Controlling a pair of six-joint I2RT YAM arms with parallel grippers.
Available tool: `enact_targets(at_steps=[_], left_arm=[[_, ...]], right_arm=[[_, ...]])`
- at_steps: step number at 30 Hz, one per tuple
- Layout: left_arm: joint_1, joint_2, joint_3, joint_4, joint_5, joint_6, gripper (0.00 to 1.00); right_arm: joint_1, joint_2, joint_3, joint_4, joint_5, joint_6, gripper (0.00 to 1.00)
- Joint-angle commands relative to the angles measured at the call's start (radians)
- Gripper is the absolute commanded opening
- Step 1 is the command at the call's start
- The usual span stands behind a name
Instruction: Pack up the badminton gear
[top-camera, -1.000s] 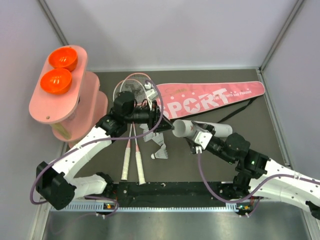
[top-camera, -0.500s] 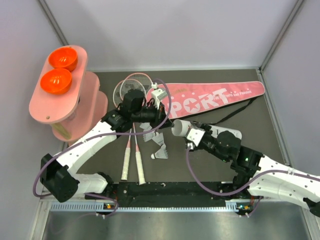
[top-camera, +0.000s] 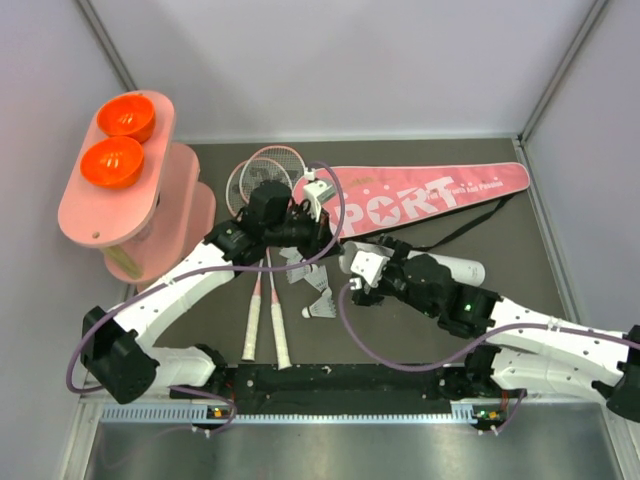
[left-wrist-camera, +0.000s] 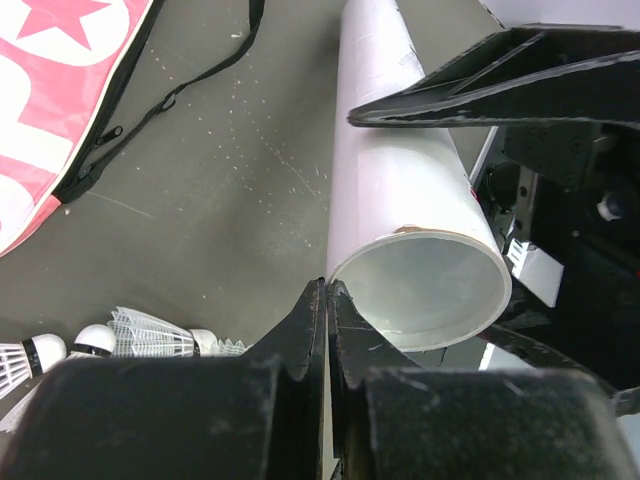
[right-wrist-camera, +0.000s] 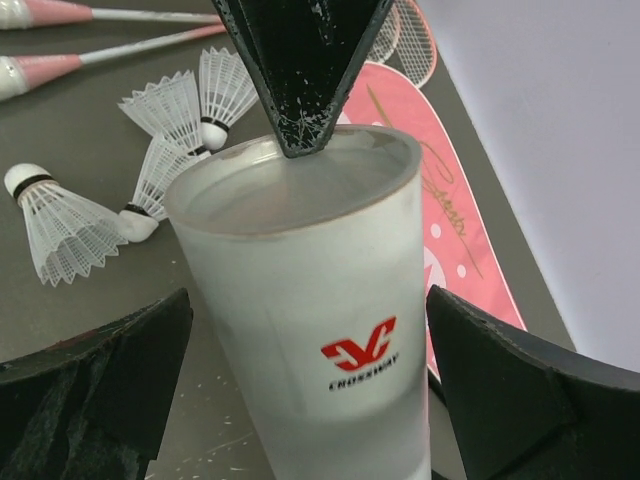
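Left pincer (left-wrist-camera: 327, 300) is pinching the thin edge of the translucent lid on the mouth of the tube (left-wrist-camera: 400, 190), which is held up above the desk (left-wrist-camera: 200, 190) at that end. Right pincer (right-wrist-camera: 308, 300) straddles it, spread wide, not gripping. Better to clamp the tube first so it cannot move, then take off the lid and feed the loose shuttlecocks (right-wrist-camera: 170, 110) in cork-first.

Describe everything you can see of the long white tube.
The tube is a long, matte white cylinder, cardboard by its look. It appears to be tilted, with its mouth end raised off the dark table, just in front of the pink bag. The end facing the left arm is closed by a translucent lid. A red logo over small "CROSSWAY" lettering sits near that mouth. The right gripper straddles it, jaws open with gaps on both sides. The left gripper, jaws shut, has its tip at the rim.
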Motion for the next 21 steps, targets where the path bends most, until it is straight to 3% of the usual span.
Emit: enact_targets(at_steps=[1,3,6,7,10,13,21], left_arm=[[-0.017,-0.021,0.022,0.027,-0.023,0.022,0.0],[-0.024,-0.038,0.021,0.025,-0.061,0.024,0.0],[-0.028,-0.072,0.01,0.024,-0.193,0.024,0.0],[-0.03,-0.079,0.007,0.022,-0.219,0.025,0.0],[-0.03,-0.108,-0.012,0.037,-0.302,0.028,0.0],[-0.031,-0.153,-0.048,0.089,-0.351,0.027,0.0],[-0.033,-0.314,-0.156,0.234,-0.438,0.047,0.0]], right_arm=[[0.011,0.069,0.059,0.072,0.05,-0.021,0.94],[0.011,0.098,0.073,0.072,0.076,-0.029,0.88],[0.012,0.149,0.087,0.027,0.129,-0.03,0.73],[0.011,0.153,0.084,0.023,0.134,-0.03,0.63],[0.011,0.147,0.053,0.036,0.145,-0.027,0.5],[0.011,0.12,0.021,0.039,0.152,-0.017,0.45],[0.011,0.043,-0.048,0.037,0.192,0.008,0.45]])
